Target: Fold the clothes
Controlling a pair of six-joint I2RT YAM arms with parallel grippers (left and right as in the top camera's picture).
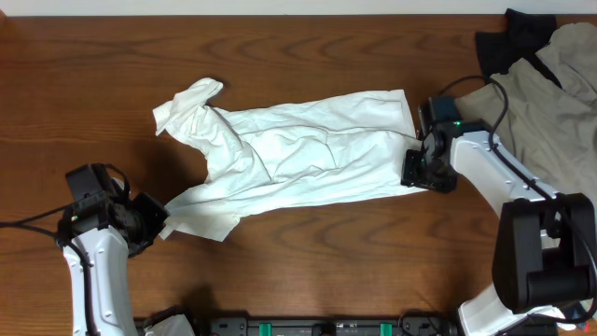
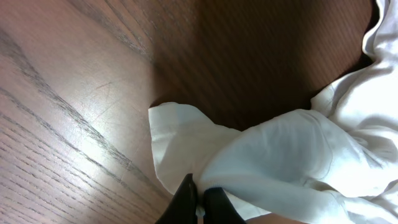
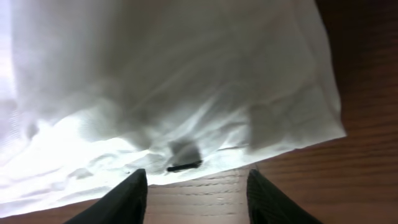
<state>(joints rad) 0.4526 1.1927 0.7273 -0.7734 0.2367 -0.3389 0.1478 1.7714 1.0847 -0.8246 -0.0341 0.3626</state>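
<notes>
I see the white T-shirt point(image 1: 308, 154) lying wrinkled across the middle of the table point(image 1: 308, 56), stretched left to right. My left gripper point(image 1: 160, 222), at the near left, is pinched tight on a fold at the shirt's near-left end. My right gripper point(image 1: 417, 168) sits at the shirt's right edge, fingers point(image 3: 134, 193) spread apart at the hem. A beige garment point(image 1: 550, 84) and a black garment point(image 1: 508, 42) lie at the far right.
</notes>
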